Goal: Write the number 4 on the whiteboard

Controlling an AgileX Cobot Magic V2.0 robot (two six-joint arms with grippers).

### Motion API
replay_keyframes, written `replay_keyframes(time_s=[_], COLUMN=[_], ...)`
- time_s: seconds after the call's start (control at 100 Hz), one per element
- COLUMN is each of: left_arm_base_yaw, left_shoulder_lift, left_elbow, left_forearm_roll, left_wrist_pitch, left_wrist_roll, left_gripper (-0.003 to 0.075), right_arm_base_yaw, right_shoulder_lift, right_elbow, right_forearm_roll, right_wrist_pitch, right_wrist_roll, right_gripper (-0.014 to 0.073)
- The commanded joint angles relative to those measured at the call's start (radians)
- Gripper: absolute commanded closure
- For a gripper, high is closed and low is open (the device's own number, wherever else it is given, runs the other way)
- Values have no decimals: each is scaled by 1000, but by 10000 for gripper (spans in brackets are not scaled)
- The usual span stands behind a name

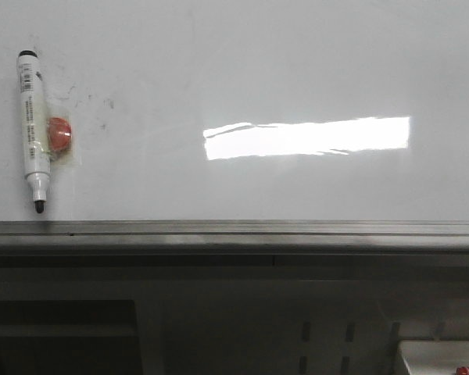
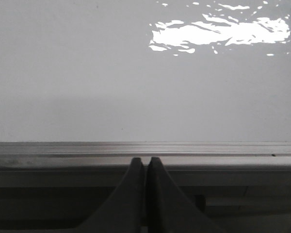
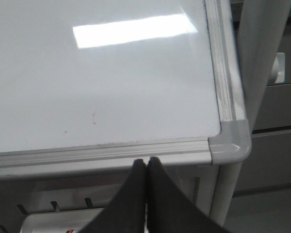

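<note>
On the marker [image 1: 34,129], label seemingly illegible.

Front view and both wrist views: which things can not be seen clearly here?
- Marker label: too small to read, front view.
- Orange round object: partly behind the marker, kind unclear.
- Whiteboard: cut off by frame edges, front view.
- Left gripper and right gripper: bases cut off; absent from front view.

Marker [image 1: 33,129]: on the whiteboard [image 1: 297,62], far left, just above its ledge [image 1: 234,234]
Magnet [image 1: 59,134]: touching marker's right side
</note>
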State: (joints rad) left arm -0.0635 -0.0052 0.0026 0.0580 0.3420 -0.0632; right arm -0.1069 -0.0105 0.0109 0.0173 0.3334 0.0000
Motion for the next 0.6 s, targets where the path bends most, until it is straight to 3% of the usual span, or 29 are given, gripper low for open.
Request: replay_keyframes(time_s=[0.0,0.13,0.3,0.41,0.59], left_arm_base_yaw=[3,3,3,3,3], left_shoulder_lift=[-25,-25,-25,-25,-25], left_elbow=[36,36,36,36,36], left_forearm_roll=[29,40,250,256,251], left_wrist_pitch=[-55,-67,-145,-165,-198], left_wrist_roll=[-1,-1,-1,-1,-1], left_gripper=[741,741,741,741,741], right_arm_base_yaw=[-6,-6,-6,-6,-6], right_shoulder_lift=[-14,-14,-14,-14,-14], right_elbow=[23,23,23,23,23], right_forearm_roll=[-2,-7,-7,-7,-7], right_wrist_pitch=[-17,-18,-67,-155,-166], right_wrist_roll=[0,0,0,0,0], right_gripper=[658,658,658,658,658])
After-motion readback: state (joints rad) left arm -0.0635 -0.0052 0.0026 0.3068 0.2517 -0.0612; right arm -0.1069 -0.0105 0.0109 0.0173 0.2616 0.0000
